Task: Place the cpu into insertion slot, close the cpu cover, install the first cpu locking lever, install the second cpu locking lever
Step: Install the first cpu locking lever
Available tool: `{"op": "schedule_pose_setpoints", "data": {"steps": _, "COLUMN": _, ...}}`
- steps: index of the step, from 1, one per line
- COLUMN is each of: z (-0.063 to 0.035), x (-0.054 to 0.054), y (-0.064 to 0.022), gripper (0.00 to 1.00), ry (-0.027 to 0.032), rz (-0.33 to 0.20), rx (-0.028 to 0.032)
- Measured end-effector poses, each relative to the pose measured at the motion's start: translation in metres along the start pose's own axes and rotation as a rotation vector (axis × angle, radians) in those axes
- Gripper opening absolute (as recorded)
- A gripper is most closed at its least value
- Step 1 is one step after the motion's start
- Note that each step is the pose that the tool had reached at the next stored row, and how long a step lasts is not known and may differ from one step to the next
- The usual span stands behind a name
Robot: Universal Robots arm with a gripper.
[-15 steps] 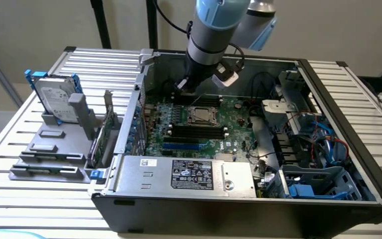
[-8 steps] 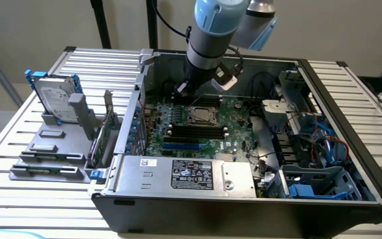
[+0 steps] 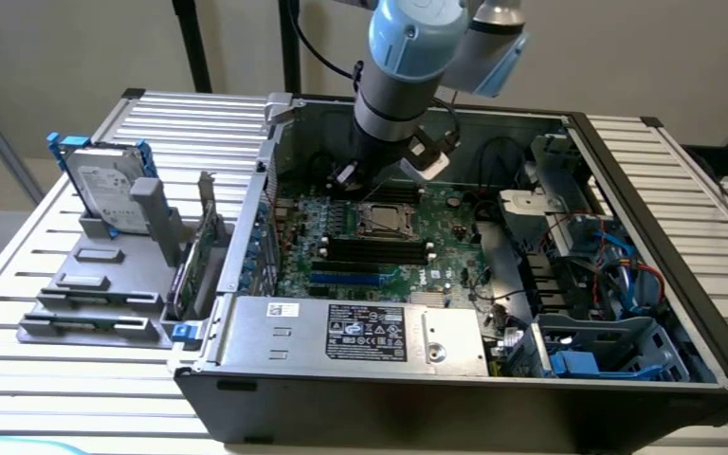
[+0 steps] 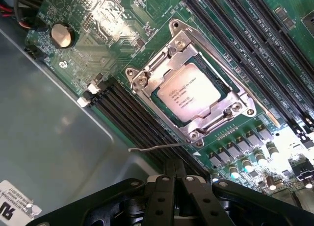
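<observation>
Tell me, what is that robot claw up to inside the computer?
Black gripper shut, holding nothing. Pale silvery square cpu seated, silvery metal frame cover down over it. Thin wire lever juts out beside it.

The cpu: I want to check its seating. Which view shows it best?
The wrist view: the cpu lies close and unobstructed, its printed top framed by the cpu cover. The exterior view shows it as a small pale square below the arm.
</observation>
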State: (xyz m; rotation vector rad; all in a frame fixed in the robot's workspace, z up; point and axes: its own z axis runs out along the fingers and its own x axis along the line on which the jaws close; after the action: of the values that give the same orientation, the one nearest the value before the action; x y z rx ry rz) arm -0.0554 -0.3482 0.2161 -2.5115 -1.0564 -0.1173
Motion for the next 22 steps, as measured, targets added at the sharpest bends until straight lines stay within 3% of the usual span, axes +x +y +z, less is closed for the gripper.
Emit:
{"op": "schedule_pose_setpoints", "data": {"steps": 7, "z": 0.0067, "x": -0.002, "y": 0.0023, "gripper": 0.11, "ry": -0.008, "rz": -0.002, "rx": -0.0126}}
{"op": "schedule_pose_setpoints", "data": {"steps": 17, "z": 0.0122, "x": -0.001, "y": 0.0019, "gripper": 0.11, "ry": -0.0084, "rz": -0.003, "rx": -0.0138}}
{"op": "schedule_pose_setpoints", "data": {"steps": 22, "z": 0.0135, "x": 0.0, "y": 0.0022, "gripper": 0.11, "ry": -0.0125, "rz": -0.002, "rx": -0.0178}}
